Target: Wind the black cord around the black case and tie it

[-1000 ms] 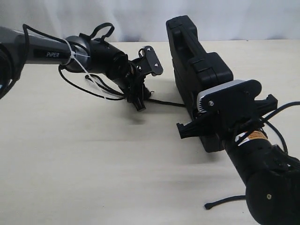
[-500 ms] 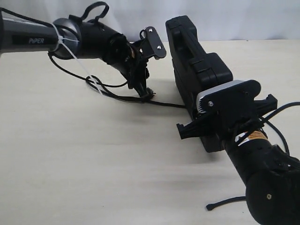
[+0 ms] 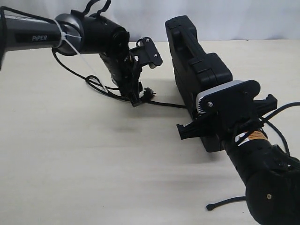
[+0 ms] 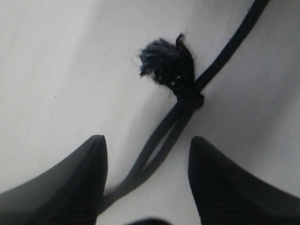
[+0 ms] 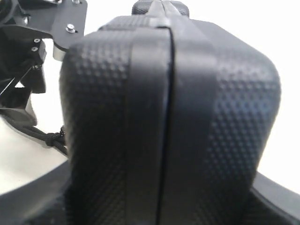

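The right tool (image 3: 224, 118) hides the case's (image 3: 196, 63) near end. The cord (image 3: 168, 104) disappears at the case's base. The right wrist view shows the case blurred.

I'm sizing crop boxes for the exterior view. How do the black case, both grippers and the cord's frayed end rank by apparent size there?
1. black case
2. right gripper; it is nearest the camera, so its lead over the next is unsure
3. left gripper
4. frayed end of the black cord

Holds the black case (image 5: 168, 117) squeezed between the fingers (image 5: 33, 206), with seam centred; shows the black cord (image 5: 55, 139) and the left gripper's dark plate (image 5: 70, 21) beyond one finger.
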`<state>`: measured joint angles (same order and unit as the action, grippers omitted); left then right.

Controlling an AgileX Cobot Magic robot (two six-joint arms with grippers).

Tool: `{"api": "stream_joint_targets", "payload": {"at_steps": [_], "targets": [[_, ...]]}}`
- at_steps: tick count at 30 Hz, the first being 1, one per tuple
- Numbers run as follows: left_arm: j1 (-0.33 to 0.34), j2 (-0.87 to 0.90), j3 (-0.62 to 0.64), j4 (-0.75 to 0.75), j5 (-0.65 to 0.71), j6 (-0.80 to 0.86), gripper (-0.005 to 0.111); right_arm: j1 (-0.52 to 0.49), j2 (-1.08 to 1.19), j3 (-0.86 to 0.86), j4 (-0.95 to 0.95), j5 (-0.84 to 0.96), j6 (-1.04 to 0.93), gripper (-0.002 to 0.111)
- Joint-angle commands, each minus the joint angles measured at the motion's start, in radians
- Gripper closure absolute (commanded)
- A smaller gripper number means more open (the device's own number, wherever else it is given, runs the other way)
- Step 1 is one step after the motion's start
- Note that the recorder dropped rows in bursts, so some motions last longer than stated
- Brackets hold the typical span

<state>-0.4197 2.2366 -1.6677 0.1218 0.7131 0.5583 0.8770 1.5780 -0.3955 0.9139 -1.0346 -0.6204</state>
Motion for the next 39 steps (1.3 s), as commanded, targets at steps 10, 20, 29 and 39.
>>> {"api": "stream_joint_targets", "payload": {"at_steps": [10, 20, 29, 39], "targets": [[0.057, 0.148, -0.333, -0.445, 0.401, 0.455, 0.054, -0.004, -0.005, -0.005, -0.008, -0.031, -0.029, 0.104], [0.057, 0.222, -0.333, -0.433, 0.256, 0.539, 0.054, -0.004, -0.005, -0.005, -0.008, -0.031, -0.031, 0.104], [0.057, 0.238, -0.333, -0.375, 0.296, 0.537, 0.081, -0.004, -0.005, -0.005, -0.008, -0.031, -0.031, 0.104], [0.057, 0.238, -0.333, -0.112, 0.445, 0.401, 0.107, -0.004, -0.005, -0.005, 0.005, -0.029, -0.031, 0.104]]}}
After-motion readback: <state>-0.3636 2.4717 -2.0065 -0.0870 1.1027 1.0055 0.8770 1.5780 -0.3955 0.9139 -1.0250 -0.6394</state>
